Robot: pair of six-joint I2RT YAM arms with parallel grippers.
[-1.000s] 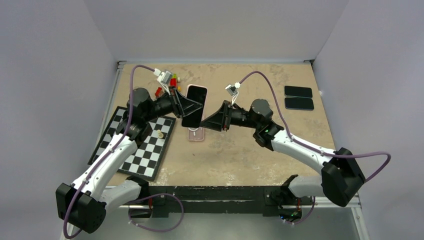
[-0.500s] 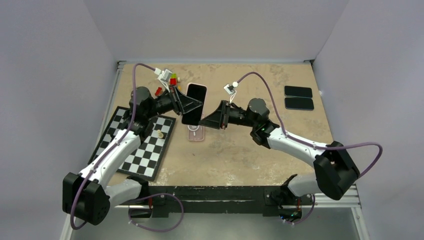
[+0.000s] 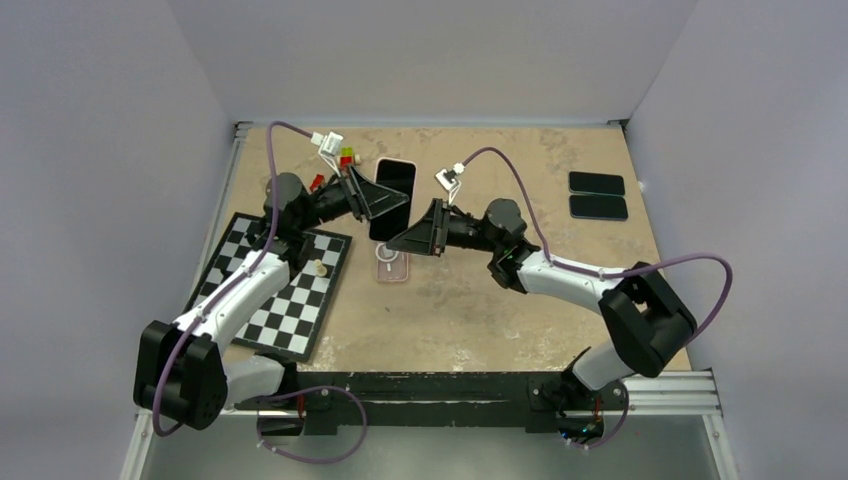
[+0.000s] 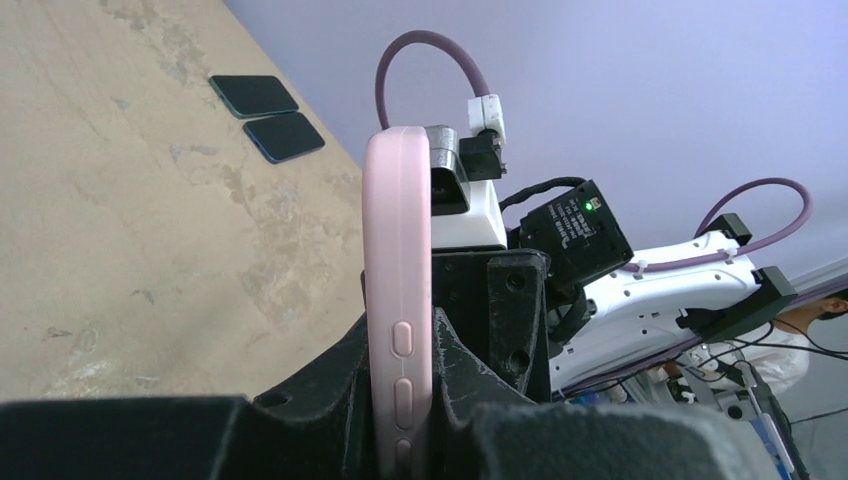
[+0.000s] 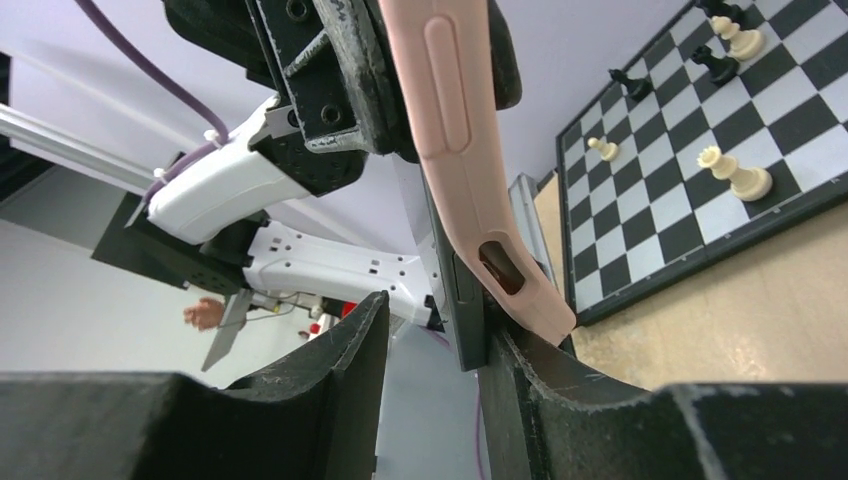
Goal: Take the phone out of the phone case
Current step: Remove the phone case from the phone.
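The phone (image 3: 392,196), dark screen up, sits in a pink phone case (image 4: 398,250) held off the table near the back. My left gripper (image 3: 372,200) is shut on the case's front and back faces, and the left wrist view shows the case edge-on with its side buttons between the fingers (image 4: 455,345). My right gripper (image 3: 398,240) stands open at the phone's lower corner. In the right wrist view the dark phone edge (image 5: 462,310) stands slightly apart from the pink case corner (image 5: 530,300), beside one of my right fingers (image 5: 560,390). A wide gap separates it from the other finger.
A second pink case (image 3: 392,266) with a ring on it lies flat on the table below the held phone. A chessboard (image 3: 285,290) with a few pieces lies at the left. Two dark phones (image 3: 597,195) rest at the back right, small coloured blocks (image 3: 345,158) at the back.
The left gripper and the held phone have shifted a little toward the back of the table. The right gripper has moved a little left at the phone's lower corner, its jaws slightly wider.
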